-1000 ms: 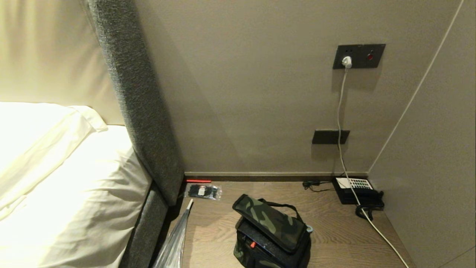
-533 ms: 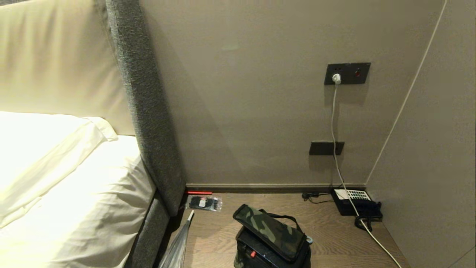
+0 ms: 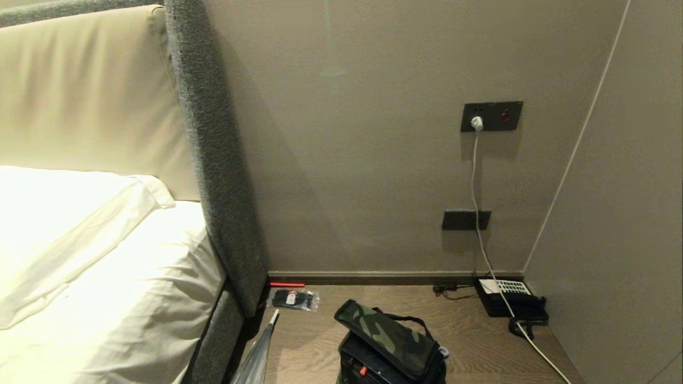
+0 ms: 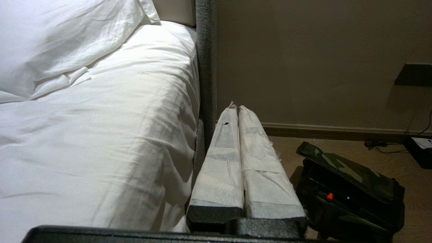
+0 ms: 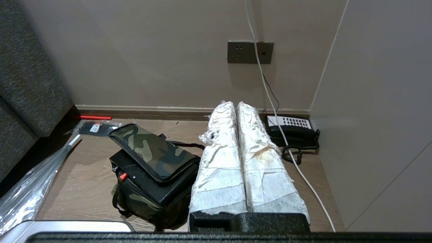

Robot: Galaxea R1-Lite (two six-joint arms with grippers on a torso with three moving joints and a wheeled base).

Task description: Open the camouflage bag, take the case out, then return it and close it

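Right wrist view: soft boxy camouflage bag (image 5: 153, 175), flat speckled case (image 5: 148, 184) protruding; both tape-wrapped jaws shut, empty.

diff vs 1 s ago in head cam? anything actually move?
Only the camera moved: the head view tilted up, so the whole scene slid down the picture. The camouflage bag sits at the bottom edge, lid ajar on the case. Telephone and packet kept their places. Nothing was grasped or released.
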